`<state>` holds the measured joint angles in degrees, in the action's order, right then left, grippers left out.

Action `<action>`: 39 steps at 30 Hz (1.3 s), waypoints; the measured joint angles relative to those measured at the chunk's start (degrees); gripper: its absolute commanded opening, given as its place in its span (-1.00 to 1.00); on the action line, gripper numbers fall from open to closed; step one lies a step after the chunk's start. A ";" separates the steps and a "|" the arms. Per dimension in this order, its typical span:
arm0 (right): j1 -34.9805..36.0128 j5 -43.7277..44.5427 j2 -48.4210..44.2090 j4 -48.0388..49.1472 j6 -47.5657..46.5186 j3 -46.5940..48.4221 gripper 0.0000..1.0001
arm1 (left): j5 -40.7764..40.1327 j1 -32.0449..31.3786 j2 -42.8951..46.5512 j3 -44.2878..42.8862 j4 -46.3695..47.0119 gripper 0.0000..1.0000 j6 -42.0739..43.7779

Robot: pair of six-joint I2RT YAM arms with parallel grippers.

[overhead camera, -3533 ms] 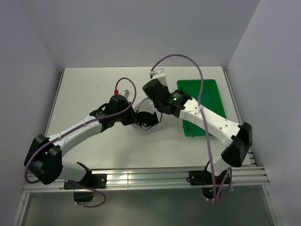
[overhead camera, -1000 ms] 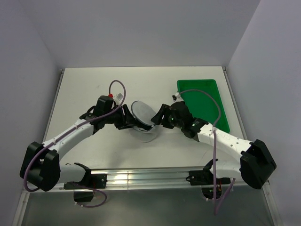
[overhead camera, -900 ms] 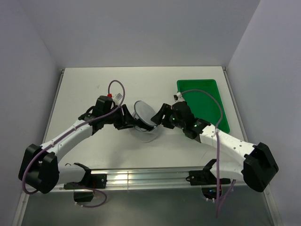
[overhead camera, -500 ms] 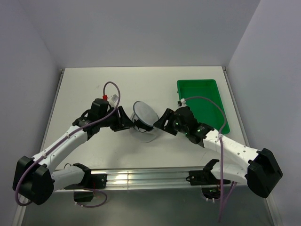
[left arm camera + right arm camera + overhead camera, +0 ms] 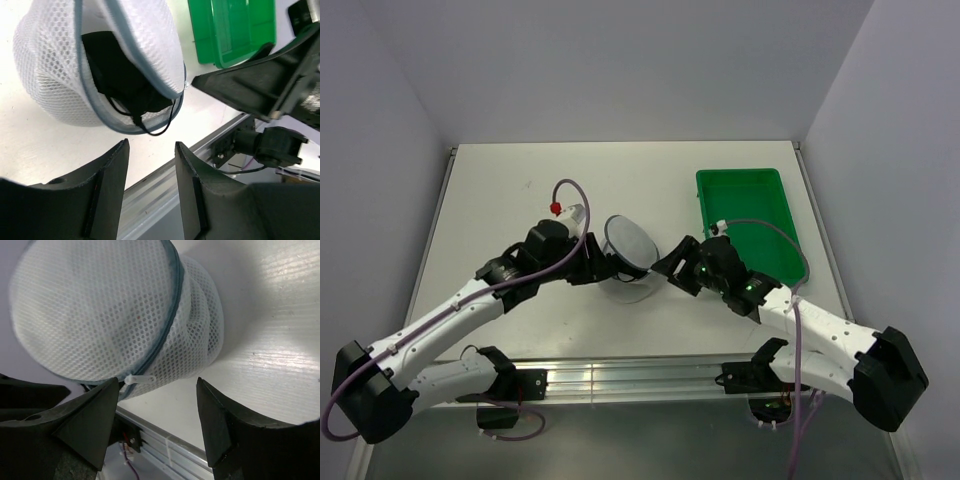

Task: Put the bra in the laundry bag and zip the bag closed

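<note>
I see a white table [image 5: 520, 190] boxed by plain pale walls [image 5: 620, 70], with a green tray [image 5: 750, 200] on the right. The laundry bag [image 5: 628, 248] sits mid-table, unzipped, with the bra [image 5: 117, 75] inside. The left gripper [image 5: 150, 146] and right gripper [image 5: 157, 382] both gape, gripping nothing.

No text, label, brand, number or sign can be read in any of the views.
</note>
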<state>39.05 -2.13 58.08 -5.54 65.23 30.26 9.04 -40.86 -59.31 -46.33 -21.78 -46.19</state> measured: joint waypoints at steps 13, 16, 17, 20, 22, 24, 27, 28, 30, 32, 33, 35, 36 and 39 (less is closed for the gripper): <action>-1.95 1.95 -1.66 5.51 10.34 -6.75 0.49 | -11.45 -5.49 -7.63 -2.56 -0.59 -0.07 -0.37; -2.29 1.09 -0.59 8.13 13.11 -8.31 0.50 | -12.72 -5.53 -8.22 -2.58 -0.61 -0.07 -0.55; -2.40 1.01 -0.55 8.72 13.68 -8.59 0.50 | -13.09 -5.60 -8.39 -2.58 -0.61 -0.07 -0.57; -3.13 0.76 -0.52 10.64 15.39 -8.96 0.51 | -13.86 -5.73 -8.74 -2.60 -0.74 -0.08 -0.57; -3.82 0.52 -0.52 12.15 16.35 -8.96 0.50 | -14.19 -5.75 -8.85 -2.71 -1.07 -0.08 -0.57; -4.22 0.17 -0.11 13.29 16.76 -8.92 0.49 | -14.58 -5.75 -8.90 -2.91 -1.66 -0.08 -0.57; -4.33 -0.85 1.97 14.91 17.20 -8.68 0.41 | -14.91 -5.75 -9.22 -3.32 -1.79 -0.09 -0.57; -4.33 -1.20 2.78 15.41 17.38 -8.59 0.36 | -14.93 -5.75 -9.31 -3.32 -1.79 -0.09 -0.55; -4.35 -1.88 4.20 16.39 17.70 -8.52 0.32 | -14.91 -5.75 -9.49 -3.32 -1.84 -0.10 -0.55; -4.37 -2.21 5.27 17.16 17.79 -8.48 0.20 | -14.91 -5.75 -9.73 -3.32 -1.86 -0.13 -0.55; -4.37 -2.29 5.55 17.29 17.84 -8.39 0.18 | -14.91 -5.75 -9.86 -3.32 -1.86 -0.13 -0.52; -4.37 -2.29 5.88 17.51 17.81 -8.02 0.11 | -14.91 -5.75 -10.01 -3.32 -1.95 -0.14 -0.50; -4.37 -2.25 6.03 17.57 17.75 -7.63 0.08 | -14.91 -5.75 -10.01 -3.32 -1.95 -0.14 -0.50; -4.37 -2.14 6.29 17.97 17.35 -6.25 -0.06 | -14.88 -5.75 -10.14 -3.32 -1.95 -0.15 -0.46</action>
<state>34.68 -4.27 64.38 12.43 82.59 24.01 -5.85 -46.61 -69.45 -49.65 -23.73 -46.65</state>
